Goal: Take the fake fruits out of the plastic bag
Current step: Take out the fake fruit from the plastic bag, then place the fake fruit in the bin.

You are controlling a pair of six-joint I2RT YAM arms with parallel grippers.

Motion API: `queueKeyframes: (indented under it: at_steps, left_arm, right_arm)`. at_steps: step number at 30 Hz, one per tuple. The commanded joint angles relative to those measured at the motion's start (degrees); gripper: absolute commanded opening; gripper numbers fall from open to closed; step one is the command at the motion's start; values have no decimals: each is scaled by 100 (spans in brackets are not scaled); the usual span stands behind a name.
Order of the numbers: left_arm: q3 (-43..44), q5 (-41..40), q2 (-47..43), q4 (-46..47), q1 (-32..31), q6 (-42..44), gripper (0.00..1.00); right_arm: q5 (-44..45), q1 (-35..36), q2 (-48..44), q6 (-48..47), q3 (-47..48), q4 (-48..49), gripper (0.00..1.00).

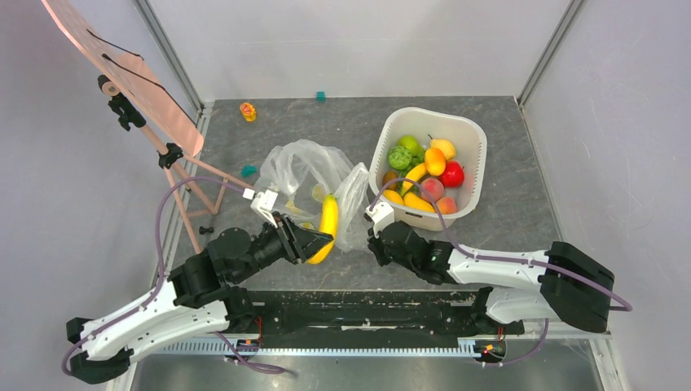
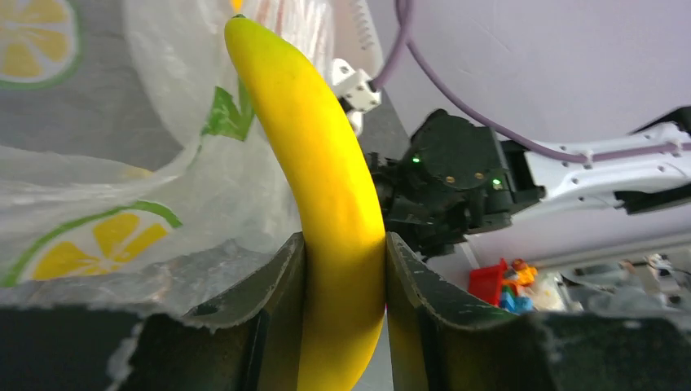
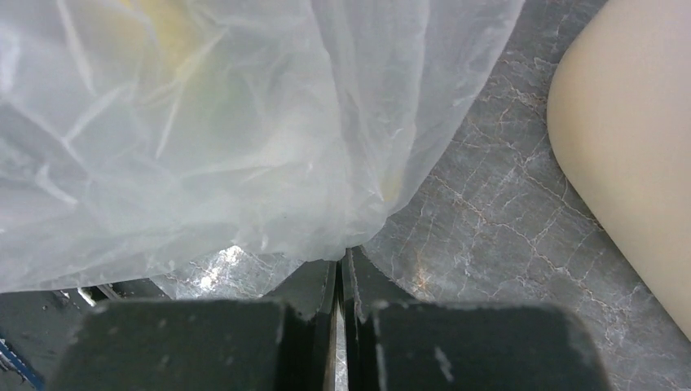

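Drawing a banana (image 1: 328,220) out of the bag (image 1: 301,167), left hand (image 1: 320,242) clamped on it; right hand (image 1: 371,236) pinched together on the bag's edge. Next, likely: carry it clear.

White shells, black joints on both: left arm (image 1: 155,314), right arm (image 1: 505,269). A mauve cable (image 1: 160,232) loops along each. Left gripper (image 2: 344,238) fingers (image 2: 269,326): dark, scuffed, edges chipped pale. Green lights dot the right wrist.

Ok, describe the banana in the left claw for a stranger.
Left of the white basin lies the see-through plastic bag. At its near edge, the left claw pinches the banana; the other bananas lie inside the basin.
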Motion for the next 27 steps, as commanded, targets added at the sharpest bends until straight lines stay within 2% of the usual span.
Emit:
queueKeyframes:
  at_steps: [1, 12, 15, 18, 23, 27]
  left_arm:
    - [124, 731, 201, 925, 27, -253, 2]
    - [1494, 879, 563, 373, 21, 674, 2]
    - [1902, 1061, 780, 185, 27, 956, 2]
    - [2165, 1172, 940, 89, 23, 1177, 2]
    - [2439, 1044, 1185, -36, 25, 1419, 3]
    - [2908, 880, 1730, -229, 28, 1681, 3]
  right_arm:
    - [139, 36, 59, -22, 136, 64, 0]
    - [-66, 79, 180, -39, -155, 280, 0]
    - [-127, 101, 125, -246, -177, 76, 0]
    - [170, 165, 35, -371, -120, -299, 0]
    - [415, 261, -216, -524, 35, -607, 0]
    - [429, 439, -432, -623, 10, -797, 0]
